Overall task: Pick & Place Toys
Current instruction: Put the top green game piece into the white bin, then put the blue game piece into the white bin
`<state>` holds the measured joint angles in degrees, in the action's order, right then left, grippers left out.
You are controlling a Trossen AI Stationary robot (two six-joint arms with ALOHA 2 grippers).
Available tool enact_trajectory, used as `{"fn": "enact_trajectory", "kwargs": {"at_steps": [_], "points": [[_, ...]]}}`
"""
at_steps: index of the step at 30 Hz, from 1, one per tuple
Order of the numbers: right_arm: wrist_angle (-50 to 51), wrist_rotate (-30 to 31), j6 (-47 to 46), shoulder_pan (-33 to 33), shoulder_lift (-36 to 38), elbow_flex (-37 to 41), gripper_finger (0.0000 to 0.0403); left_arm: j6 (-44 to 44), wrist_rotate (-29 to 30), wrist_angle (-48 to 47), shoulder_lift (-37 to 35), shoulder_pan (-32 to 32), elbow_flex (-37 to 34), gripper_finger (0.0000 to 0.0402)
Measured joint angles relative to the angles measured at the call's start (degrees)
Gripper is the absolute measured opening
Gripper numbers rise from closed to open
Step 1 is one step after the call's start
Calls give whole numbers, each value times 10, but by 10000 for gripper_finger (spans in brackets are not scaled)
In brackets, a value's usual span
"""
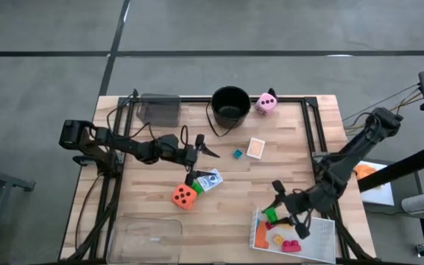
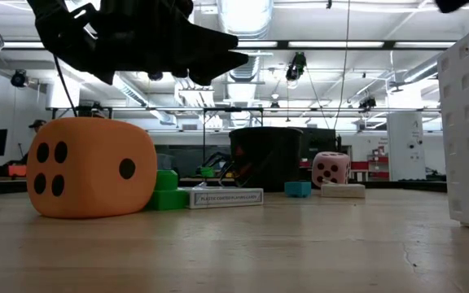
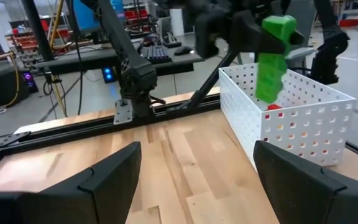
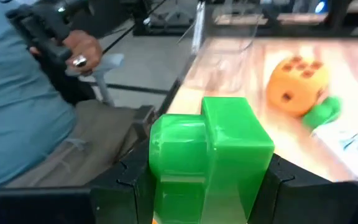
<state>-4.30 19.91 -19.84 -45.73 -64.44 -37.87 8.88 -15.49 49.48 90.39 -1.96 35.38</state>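
Note:
My right gripper [image 1: 274, 209] is shut on a green brick [image 1: 271, 215] over the white perforated tray [image 1: 322, 237] at the table's near right. The tray holds orange, red and pink bricks. My left gripper [image 1: 206, 151] is open and empty above the table's middle. Below and near it sit an orange die [image 1: 185, 196], a second green brick [image 1: 196, 188] and a card box [image 1: 210, 179]. A blue brick [image 1: 237, 154] and a card pack [image 1: 256, 148] lie farther back. A pink die [image 1: 266, 103] sits at the far edge. My right gripper pinches the green brick between its two fingers, one on each of two opposite sides [image 4: 166, 168]. In the left wrist view the fingers are on its upper part [image 3: 277, 28]. The brick hangs below them, slightly tilted, clear above the white tray [image 3: 291, 118].
A black bucket [image 1: 230, 104] stands at the far edge beside the pink die. One clear tray [image 1: 159, 109] sits at the far left and another [image 1: 147, 239] at the near left. A person sits beyond the table's near edge, hand [image 4: 82, 50] on a controller.

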Motion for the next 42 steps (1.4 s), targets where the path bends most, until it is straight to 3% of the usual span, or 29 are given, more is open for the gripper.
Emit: {"fn": "enact_trajectory", "kwargs": {"at_steps": [11, 13, 18, 23, 29, 32, 38, 42], "points": [[7, 0, -116, -32, -71, -1, 163, 0, 9, -5, 1, 0, 0, 312], [6, 1, -129, -32, -77, -1, 195, 0, 10, -5, 1, 0, 0, 312], [5, 3, -150, -32, -78, -1, 323, 0, 10, -6, 1, 0, 0, 312], [4, 36, -141, -32, -66, -1, 379, 0, 12, -6, 1, 0, 0, 312], [-62, 171, -17, -32, -58, 0, 385, -20, 42, -6, 1, 0, 0, 312], [-119, 209, 64, -24, -63, 6, 386, -30, 58, -37, 3, 0, 10, 312], [-233, 213, 204, -3, -78, 14, 386, -34, 70, -119, 48, 1, 67, 312], [-339, 176, 284, 9, -93, 31, 387, -34, 74, -166, 95, 1, 113, 312]]}}
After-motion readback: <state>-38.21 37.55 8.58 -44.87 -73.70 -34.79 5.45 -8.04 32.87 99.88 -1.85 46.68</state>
